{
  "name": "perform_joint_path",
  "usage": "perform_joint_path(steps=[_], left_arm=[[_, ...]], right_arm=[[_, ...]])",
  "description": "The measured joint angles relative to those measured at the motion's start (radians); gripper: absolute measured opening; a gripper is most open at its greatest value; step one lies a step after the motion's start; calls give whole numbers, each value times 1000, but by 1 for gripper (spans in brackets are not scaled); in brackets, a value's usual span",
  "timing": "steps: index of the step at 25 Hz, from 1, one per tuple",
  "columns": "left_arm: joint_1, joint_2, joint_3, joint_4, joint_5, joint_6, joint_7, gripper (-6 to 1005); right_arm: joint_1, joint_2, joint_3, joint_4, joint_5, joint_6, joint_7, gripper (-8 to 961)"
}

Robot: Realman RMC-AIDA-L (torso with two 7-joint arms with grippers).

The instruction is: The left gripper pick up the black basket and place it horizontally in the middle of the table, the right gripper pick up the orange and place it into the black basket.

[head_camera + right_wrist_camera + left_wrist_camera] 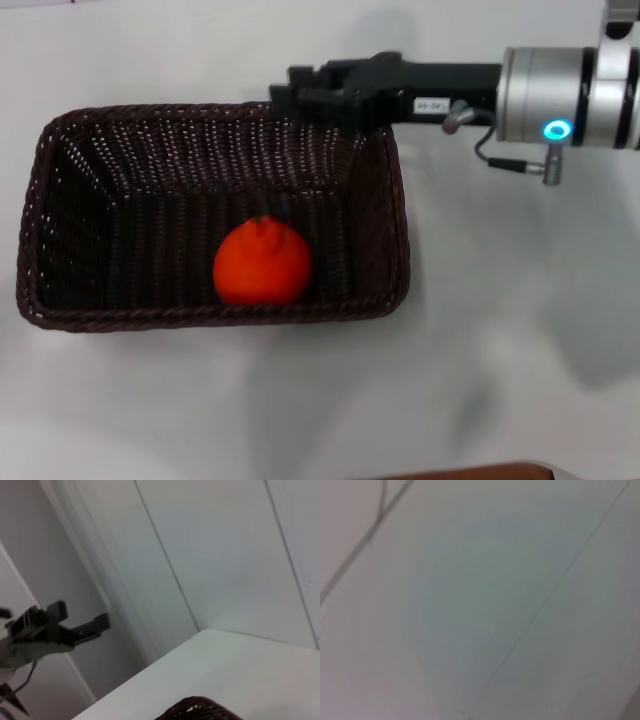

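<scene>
The orange point(262, 263) sits in the basket point(70, 200), so the right gripper point(300, 95) hovers empty over the far rim, jaw width unclear.

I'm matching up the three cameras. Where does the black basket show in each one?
Head view: black basket left of centre on the table, holding the orange.
Left wrist view: not in it.
Right wrist view: only a rim piece at the lower edge.
Shared landmark: the white table.

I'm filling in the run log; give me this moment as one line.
orange: inside black basket | basket: lying on table | right gripper: above basket's far rim, holding nothing | left gripper: open, in right wrist view
</scene>
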State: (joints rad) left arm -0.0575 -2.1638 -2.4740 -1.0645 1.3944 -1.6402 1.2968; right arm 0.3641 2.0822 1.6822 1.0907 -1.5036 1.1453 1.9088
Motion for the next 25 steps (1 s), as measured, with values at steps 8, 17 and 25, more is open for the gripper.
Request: perform_joint_path(steps=[8, 17, 25], left_arm=[[-31, 1, -259, 409, -12, -9, 579, 891], [-20, -3, -402, 697, -123, 66, 941, 889], [-25, -1, -402, 723, -176, 80, 942, 887]], right_arm=[[-44, 4, 181, -254, 289, 27, -407, 676], [18, 22, 286, -965, 981, 345, -1311, 873], [35, 24, 287, -1052, 1071, 388, -1368, 930]])
